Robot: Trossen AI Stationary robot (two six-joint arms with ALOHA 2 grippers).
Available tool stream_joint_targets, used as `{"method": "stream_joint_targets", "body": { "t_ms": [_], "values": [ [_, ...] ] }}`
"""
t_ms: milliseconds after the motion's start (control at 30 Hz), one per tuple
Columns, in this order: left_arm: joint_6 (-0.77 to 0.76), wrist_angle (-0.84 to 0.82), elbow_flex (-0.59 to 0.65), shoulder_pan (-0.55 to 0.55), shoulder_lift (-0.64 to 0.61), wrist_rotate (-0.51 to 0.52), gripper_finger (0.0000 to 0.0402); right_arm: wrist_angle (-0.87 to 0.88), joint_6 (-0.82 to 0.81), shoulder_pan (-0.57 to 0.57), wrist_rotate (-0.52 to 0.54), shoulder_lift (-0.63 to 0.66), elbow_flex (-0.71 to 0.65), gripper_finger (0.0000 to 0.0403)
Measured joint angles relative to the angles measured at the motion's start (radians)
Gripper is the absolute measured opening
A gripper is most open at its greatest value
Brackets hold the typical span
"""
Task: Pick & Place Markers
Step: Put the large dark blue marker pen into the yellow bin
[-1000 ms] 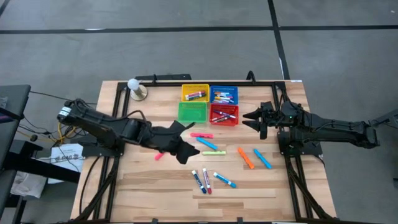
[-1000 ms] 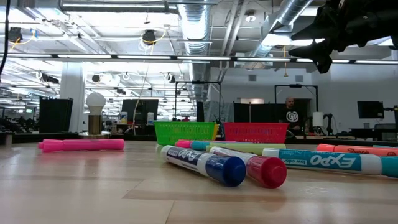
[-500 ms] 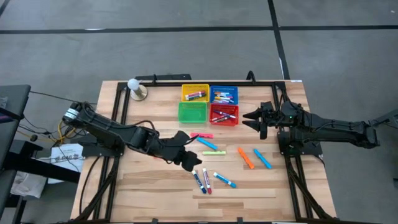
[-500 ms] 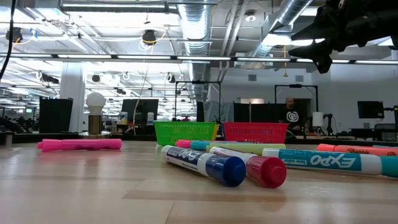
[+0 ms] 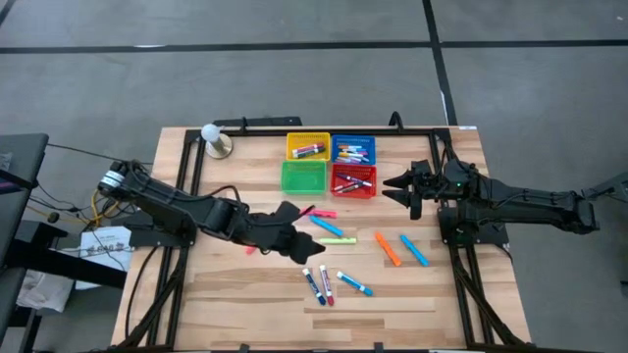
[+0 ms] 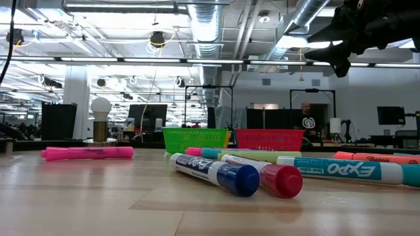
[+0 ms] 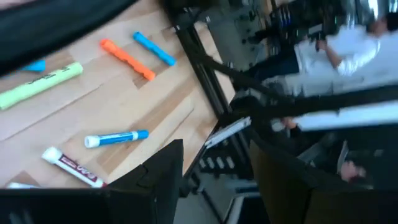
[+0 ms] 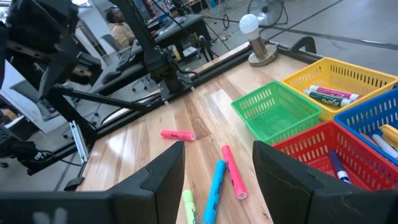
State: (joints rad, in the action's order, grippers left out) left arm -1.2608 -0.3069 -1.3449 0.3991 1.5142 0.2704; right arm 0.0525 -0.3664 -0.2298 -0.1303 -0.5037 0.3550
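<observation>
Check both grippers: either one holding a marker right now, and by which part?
Nothing is held. The left gripper hangs open over the loose markers mid-table, nothing between its fingers. The right gripper waits open beside the red basket, also empty.

the baskets are yellow, blue, green and red mesh. on the pale wood table lie a pink marker, a light blue one, a yellow-green highlighter, an orange marker, a blue marker, and white markers capped blue, red and light blue. both arms are black
</observation>
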Motion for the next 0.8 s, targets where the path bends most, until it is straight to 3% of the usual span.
{"method": "stream_joint_targets", "body": {
  "t_ms": [267,800],
  "values": [
    [-0.266,0.001,0.0,0.04,0.1,0.063,0.0186,0.0,0.0,0.0,0.0,0.0,0.0,0.0178],
    [-0.687,-0.01,0.0,0.084,0.391,0.012,0.0186,0.0,0.0,0.0,0.0,0.0,0.0,0.0178]
  ]
}}
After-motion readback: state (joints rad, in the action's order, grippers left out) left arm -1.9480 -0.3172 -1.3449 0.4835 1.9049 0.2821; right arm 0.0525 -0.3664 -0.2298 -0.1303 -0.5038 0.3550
